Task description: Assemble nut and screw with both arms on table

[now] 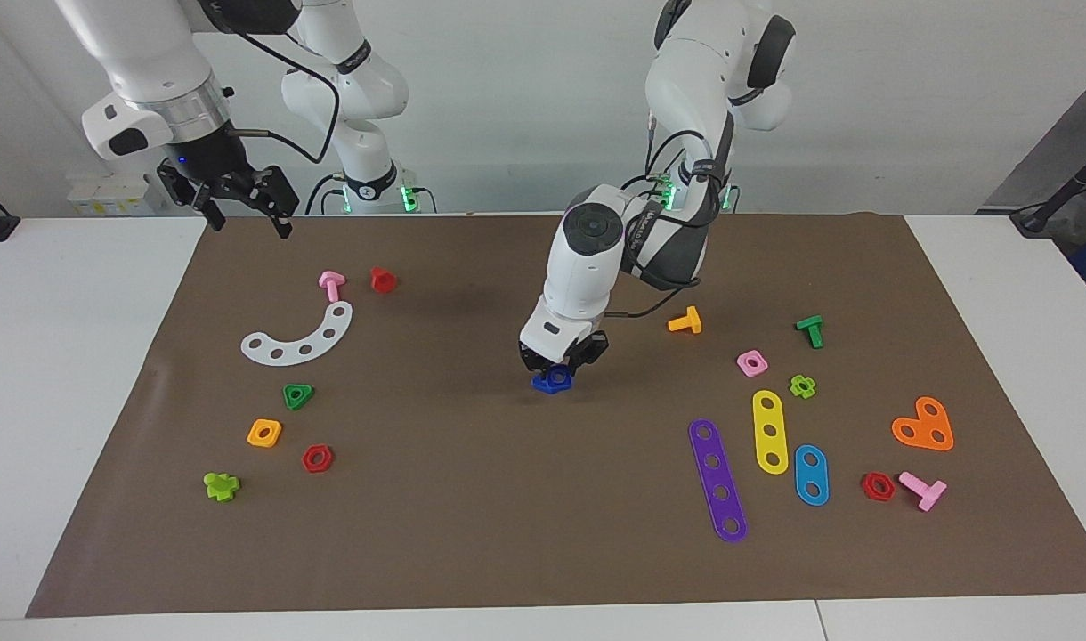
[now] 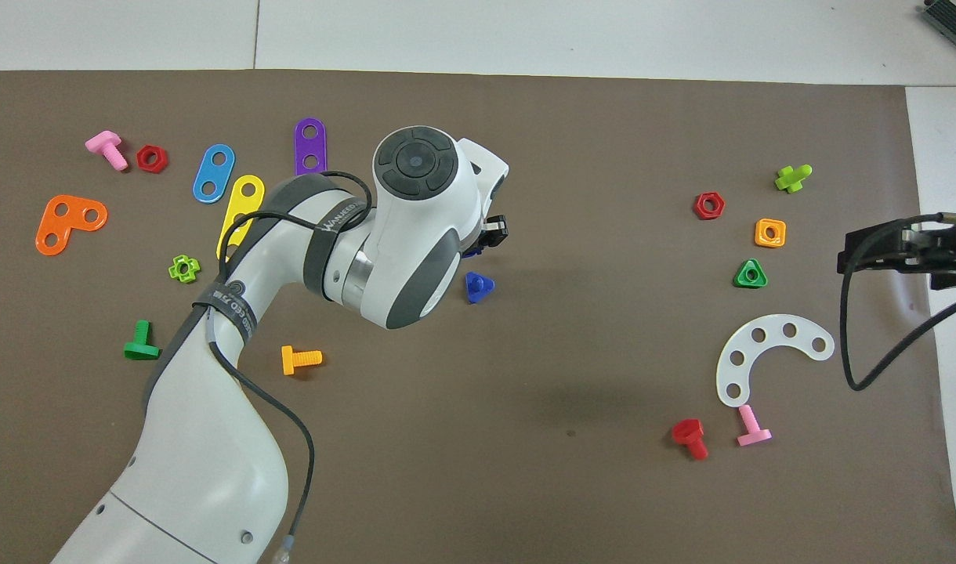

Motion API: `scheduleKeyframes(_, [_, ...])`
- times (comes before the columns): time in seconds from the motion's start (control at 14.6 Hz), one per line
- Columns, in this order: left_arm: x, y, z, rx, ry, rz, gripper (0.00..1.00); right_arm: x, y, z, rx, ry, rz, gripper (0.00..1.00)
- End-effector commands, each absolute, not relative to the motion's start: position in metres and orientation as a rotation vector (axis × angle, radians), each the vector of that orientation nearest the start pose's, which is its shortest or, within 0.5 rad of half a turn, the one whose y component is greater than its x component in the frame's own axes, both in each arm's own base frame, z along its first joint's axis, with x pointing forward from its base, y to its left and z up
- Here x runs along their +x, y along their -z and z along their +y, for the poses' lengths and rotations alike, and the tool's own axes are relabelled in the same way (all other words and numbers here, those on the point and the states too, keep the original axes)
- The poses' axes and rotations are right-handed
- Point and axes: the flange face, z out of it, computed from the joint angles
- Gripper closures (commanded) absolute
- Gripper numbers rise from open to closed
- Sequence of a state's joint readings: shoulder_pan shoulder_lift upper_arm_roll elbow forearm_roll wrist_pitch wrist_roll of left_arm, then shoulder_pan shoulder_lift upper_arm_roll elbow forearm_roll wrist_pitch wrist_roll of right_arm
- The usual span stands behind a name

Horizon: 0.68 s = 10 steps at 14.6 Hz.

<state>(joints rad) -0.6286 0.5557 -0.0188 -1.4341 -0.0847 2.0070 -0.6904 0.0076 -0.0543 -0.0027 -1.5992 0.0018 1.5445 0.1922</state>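
Facing view: the left gripper (image 1: 561,363) is lowered at mid-mat onto a glossy blue plastic piece (image 1: 553,381), its grasp not discernible; the right gripper (image 1: 240,206), black fingers parted and empty, is raised over the brown mat (image 1: 472,499) edge. Overhead view: a small blue, triangular-looking piece (image 2: 478,287) is seen on the matte mat just beside the left arm's rounded white wrist (image 2: 415,227), which hides the fingers.
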Motion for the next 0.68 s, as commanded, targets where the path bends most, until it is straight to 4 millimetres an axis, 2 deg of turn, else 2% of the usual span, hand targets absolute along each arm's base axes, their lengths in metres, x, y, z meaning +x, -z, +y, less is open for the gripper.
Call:
scheduleKeyframes(0.0, [0.554, -0.362, -0.434, -3.198, -0.107, -0.138, 0.76, 0.529, -0.638, 0.001, -3.12, 0.018, 0.3, 0.0])
scheduleKeyframes(0.62, [0.541, -0.349, -0.44, -3.186, -0.135, -0.172, 0.77, 0.529, -0.638, -0.001, -3.12, 0.018, 0.302, 0.0])
